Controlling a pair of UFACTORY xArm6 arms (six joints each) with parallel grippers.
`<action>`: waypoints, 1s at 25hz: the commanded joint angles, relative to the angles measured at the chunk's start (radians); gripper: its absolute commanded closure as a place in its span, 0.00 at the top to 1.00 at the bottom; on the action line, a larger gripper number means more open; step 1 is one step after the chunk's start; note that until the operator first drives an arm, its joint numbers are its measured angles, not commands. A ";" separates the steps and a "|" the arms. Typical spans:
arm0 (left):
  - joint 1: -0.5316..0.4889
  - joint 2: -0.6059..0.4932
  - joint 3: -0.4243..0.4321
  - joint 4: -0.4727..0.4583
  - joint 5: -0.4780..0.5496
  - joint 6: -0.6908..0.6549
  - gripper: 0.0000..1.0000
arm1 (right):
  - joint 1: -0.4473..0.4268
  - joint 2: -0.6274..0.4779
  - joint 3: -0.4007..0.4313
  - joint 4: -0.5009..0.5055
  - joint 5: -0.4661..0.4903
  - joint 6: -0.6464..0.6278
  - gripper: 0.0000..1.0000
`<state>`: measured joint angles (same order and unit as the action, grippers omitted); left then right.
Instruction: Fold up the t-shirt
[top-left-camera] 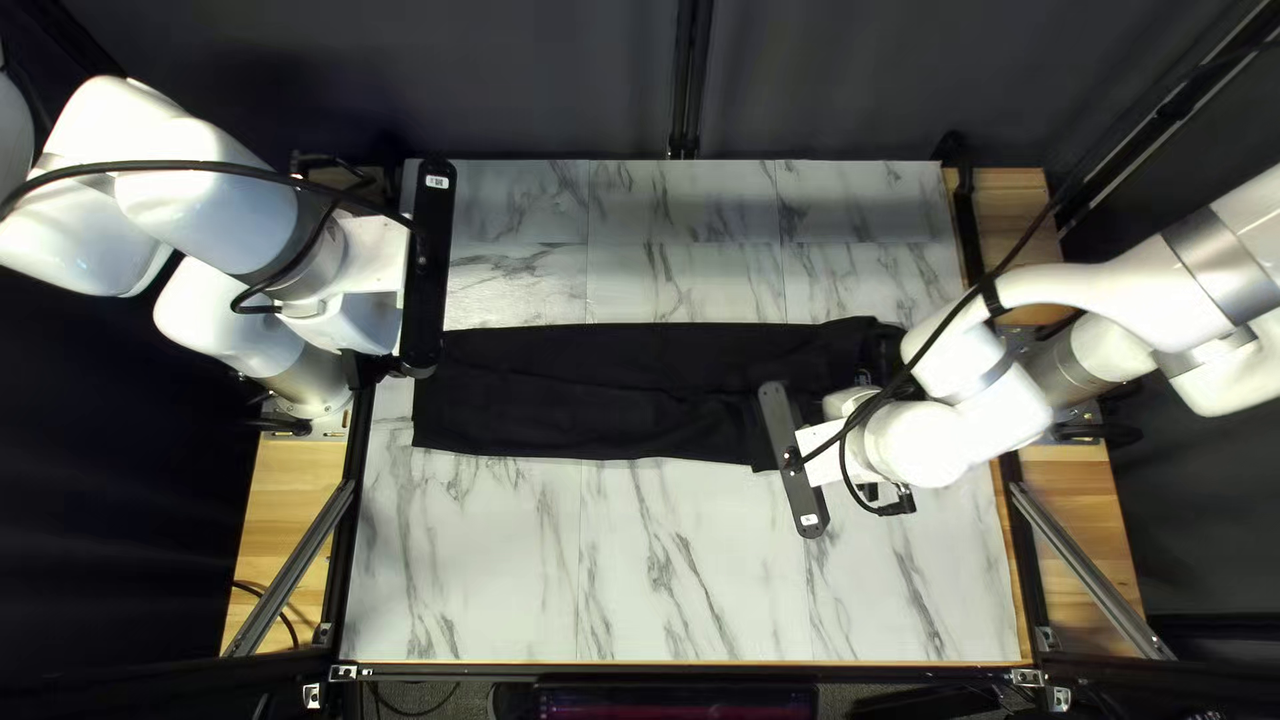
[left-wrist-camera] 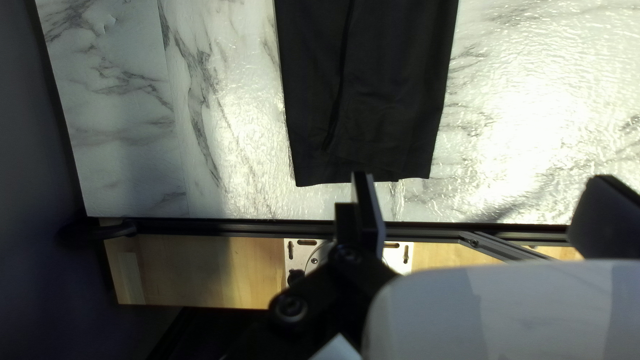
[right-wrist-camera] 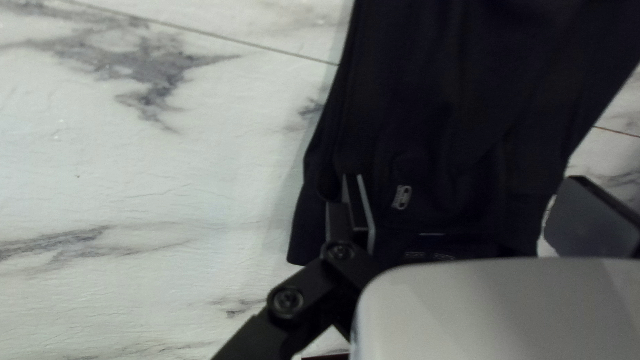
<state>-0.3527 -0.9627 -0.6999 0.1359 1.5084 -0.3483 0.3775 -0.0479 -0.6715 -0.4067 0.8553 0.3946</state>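
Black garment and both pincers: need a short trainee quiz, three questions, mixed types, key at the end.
1. True or false: the black garment is crumpled into a ball.
2. Pick one. In the right wrist view, what shows between the fingers of the right pincer? A) a small pale mark on the garment; B) a white sleeve; C) a person's hand.
3. Fill in: the left pincer is ____, holding nothing.

Key: 1 false; 2 A; 3 open.

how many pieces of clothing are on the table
1: a black garment stretched across the middle of the table, one end near my open left gripper, the other below my open right gripper. My right arm covers part of that end, so something small could be hidden.
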 commanded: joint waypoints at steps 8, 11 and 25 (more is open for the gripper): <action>0.000 0.000 0.000 0.000 0.000 0.000 1.00 | -0.163 0.031 -0.042 -0.098 -0.129 -0.014 1.00; 0.000 0.000 0.000 0.000 0.000 0.000 1.00 | -0.227 0.048 -0.028 -0.079 -0.221 -0.070 1.00; 0.000 0.000 0.000 0.000 0.000 0.000 1.00 | -0.280 0.194 -0.144 0.179 -0.263 -0.382 0.38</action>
<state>-0.3527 -0.9627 -0.6999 0.1359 1.5084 -0.3483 0.0963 0.1364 -0.7975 -0.2797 0.5712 0.0621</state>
